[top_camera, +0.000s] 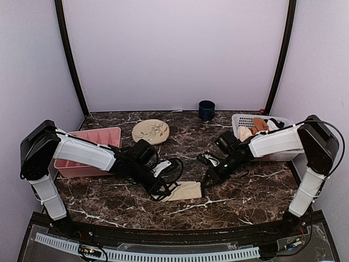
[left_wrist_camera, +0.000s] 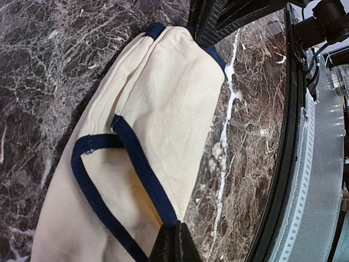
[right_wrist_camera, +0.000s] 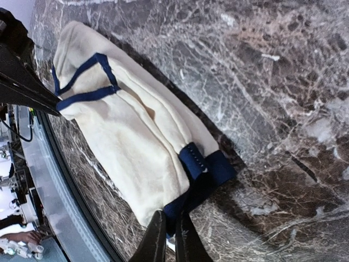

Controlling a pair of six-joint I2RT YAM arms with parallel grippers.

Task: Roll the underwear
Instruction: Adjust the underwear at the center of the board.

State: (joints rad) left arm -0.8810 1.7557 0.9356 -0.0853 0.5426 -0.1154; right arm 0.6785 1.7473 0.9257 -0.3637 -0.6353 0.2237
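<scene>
The underwear [top_camera: 187, 190] lies folded into a long cream strip with dark trim on the marble table, near its front edge. My left gripper [top_camera: 163, 192] is shut on the strip's left end, its fingertips pinching the dark trim [left_wrist_camera: 163, 210] at the leg hole. My right gripper [top_camera: 208, 181] is shut on the right end, where the dark waistband [right_wrist_camera: 204, 164] runs between its fingers. The left wrist view shows the underwear [left_wrist_camera: 163, 109] stretching away from my left gripper [left_wrist_camera: 175, 236] to the right one [left_wrist_camera: 218, 24]. The right wrist view shows the underwear [right_wrist_camera: 131, 136] running away from my right gripper [right_wrist_camera: 170, 232].
A pink divided tray [top_camera: 90, 150] sits at the left behind my left arm. Behind it are a round patterned plate [top_camera: 151, 131] and a dark cup [top_camera: 206, 109]. A white basket [top_camera: 278, 154] with clothes stands at the right. The table's front rail [left_wrist_camera: 297, 164] runs close beside the underwear.
</scene>
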